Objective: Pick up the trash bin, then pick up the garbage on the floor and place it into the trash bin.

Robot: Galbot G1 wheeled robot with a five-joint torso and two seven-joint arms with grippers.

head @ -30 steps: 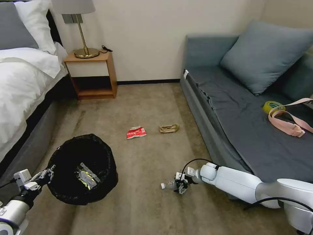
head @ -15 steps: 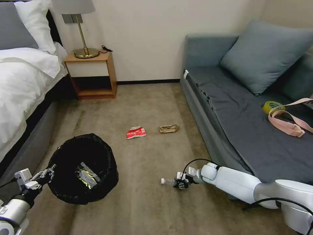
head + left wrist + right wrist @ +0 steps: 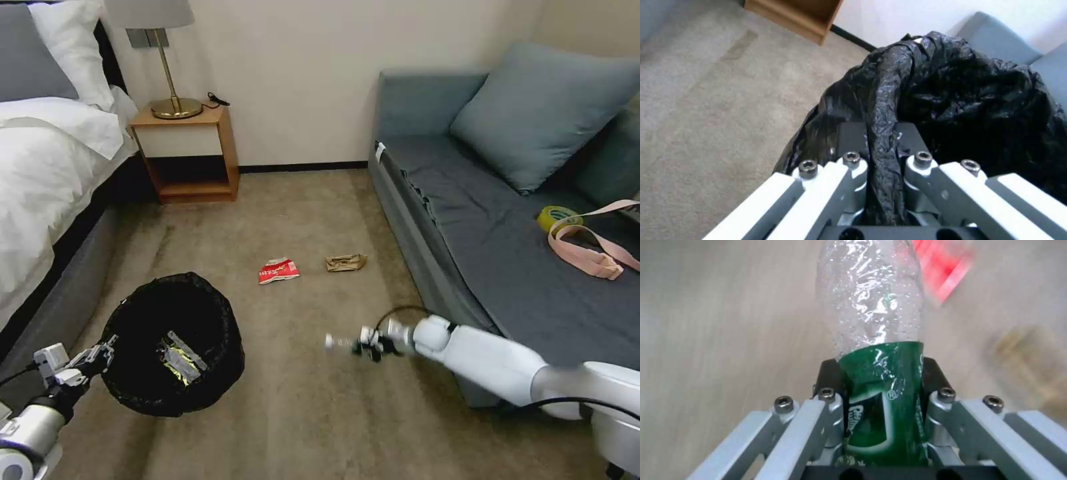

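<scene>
The right gripper (image 3: 368, 345), arm stretched low over the beige carpet (image 3: 300, 427) beside the grey sofa (image 3: 493, 253), pinches one clear green-labelled plastic bottle (image 3: 876, 350). The left gripper (image 3: 100, 357) clamps the rim of the round black-bagged trash bin (image 3: 170, 343), which has foil inside. Two pieces lie on the carpet: a red-white packet (image 3: 279, 270) and crumpled brown paper (image 3: 345, 263).

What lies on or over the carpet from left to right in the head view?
left gripper → trash bin → red-white packet → plastic bottle → right gripper. The brown paper overlaps the bottle's span, so it is omitted.
</scene>
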